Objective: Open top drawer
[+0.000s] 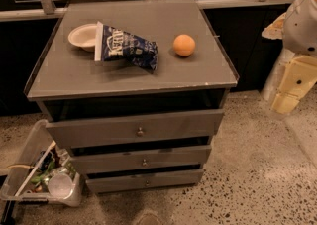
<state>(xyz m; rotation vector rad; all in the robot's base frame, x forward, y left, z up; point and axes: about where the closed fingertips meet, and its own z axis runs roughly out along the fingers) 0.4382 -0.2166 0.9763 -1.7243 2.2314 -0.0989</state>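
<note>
The grey cabinet (133,78) has three drawer fronts. The top drawer (99,131) is the widest and tallest, with a small round metal knob (140,131) at its middle. Its front stands a little out from the cabinet body, with a dark gap above it; its inside is hidden. The two narrower drawers (143,161) sit below it. My gripper (290,92), cream-coloured on a white arm (302,18), hangs at the right edge of the view, well to the right of the cabinet, above the floor and touching nothing.
On the cabinet top lie a white bowl (81,35), a blue chip bag (126,48) and an orange (184,45). A clear bin of rubbish (42,174) stands on the floor at the lower left. A railing (148,8) runs behind. Speckled floor (257,169) lies to the right.
</note>
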